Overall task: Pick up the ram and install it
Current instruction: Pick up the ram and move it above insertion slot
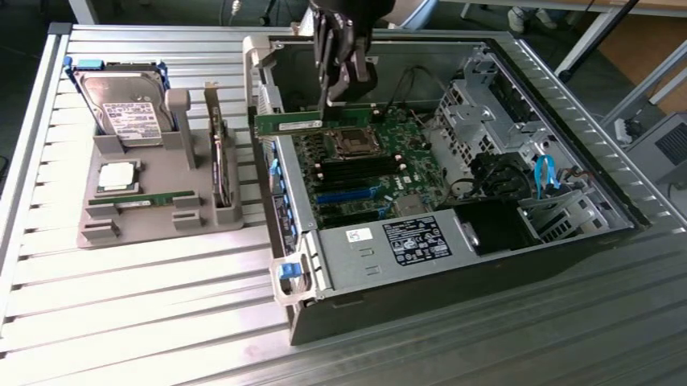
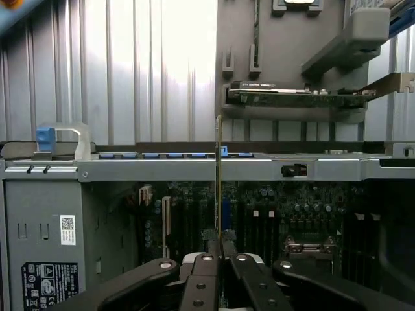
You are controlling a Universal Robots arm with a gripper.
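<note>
So the black two-finger gripper (image 1: 346,101) is clenched on the ram, the long thin green circuit-board stick with a white label (image 1: 306,123). It pinches the flat faces from above, with the stick level and its long edge facing down. The stick hangs over the open dark metal computer case (image 1: 601,201), above the green motherboard (image 1: 371,181), and as far as I can tell it's not seated in anything yet. From the wrist view the stick (image 2: 219,181) is edge-on, a thin straight line coming out from between the fingertips of the gripper (image 2: 220,249). The black memory slots (image 2: 259,227) lie further down in the shadow. Handling-wise, I'd say it's very light and stiff but easy to crack or twist. The faces are slick, so it could pivot in a narrow pinch. The hold looks a bit toward the exterior view's right end rather than dead centre, which I'd guess makes tilting more likely. The upper edge and flat faces are the safe spots to hold, never the contact edge. The grey plastic parts holder (image 1: 108,229) sits on the table, well apart from the stick.
</note>
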